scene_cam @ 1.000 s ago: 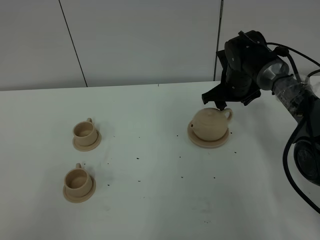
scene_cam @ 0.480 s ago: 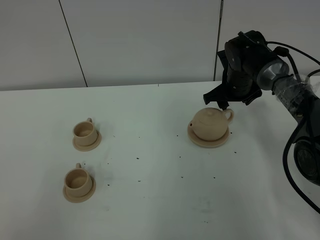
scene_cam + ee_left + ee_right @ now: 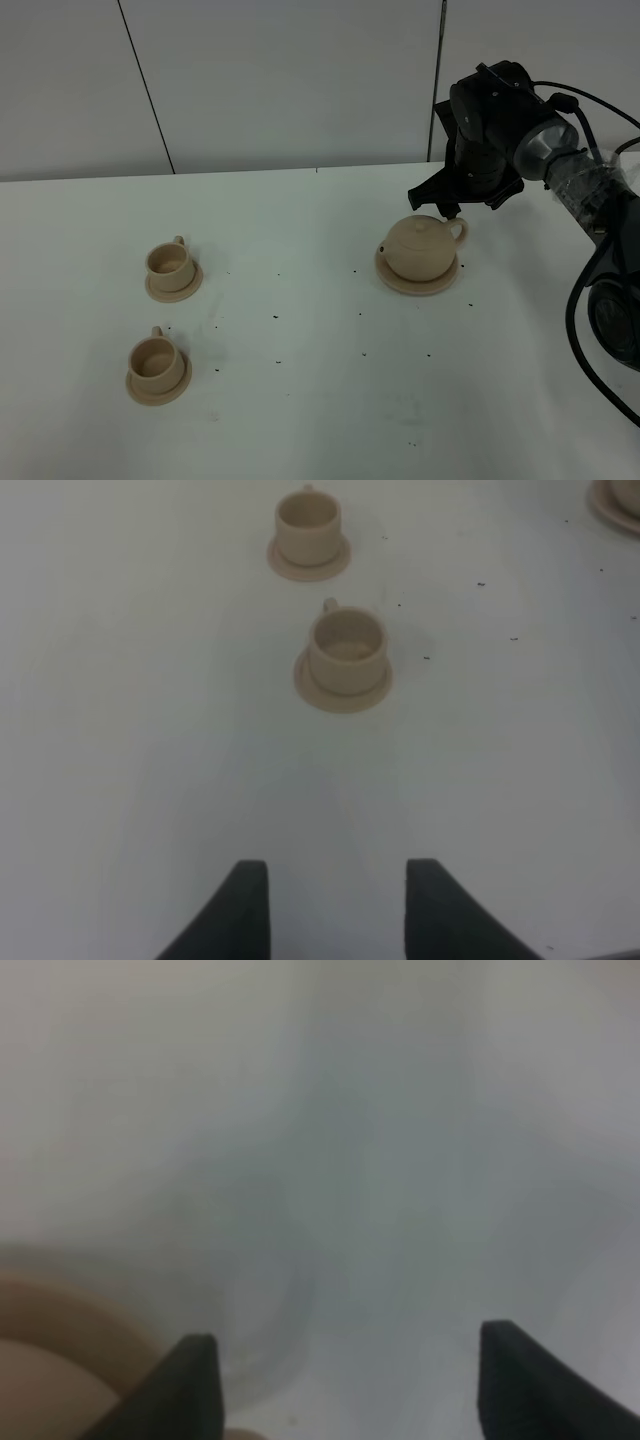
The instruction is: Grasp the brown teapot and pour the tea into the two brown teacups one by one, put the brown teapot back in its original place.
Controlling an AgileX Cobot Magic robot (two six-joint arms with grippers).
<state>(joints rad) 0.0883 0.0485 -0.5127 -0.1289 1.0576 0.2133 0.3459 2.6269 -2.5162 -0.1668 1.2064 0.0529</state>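
Note:
The brown teapot (image 3: 420, 247) stands on its wide tan saucer (image 3: 417, 287), the original place, right of the table's middle, with its handle pointing right. My right gripper (image 3: 450, 212) hangs just above the handle, touching nothing. In the right wrist view its fingertips (image 3: 197, 1380) stand far apart and open, with a tan curve of the teapot (image 3: 40, 1360) beside one of them. The two brown teacups (image 3: 170, 262) (image 3: 155, 358) sit on small saucers at the left. In the left wrist view my left gripper (image 3: 335, 910) is open and empty, short of the nearer teacup (image 3: 347, 650) and the farther teacup (image 3: 309, 525).
The white table (image 3: 320, 400) carries scattered dark specks between the cups and the teapot. A grey panelled wall (image 3: 280, 80) rises behind the table's far edge. Black cables (image 3: 590, 300) hang off the right arm at the right edge.
My right gripper has shifted very slightly to the right above the teapot's handle. The teapot, cups and left gripper have not moved.

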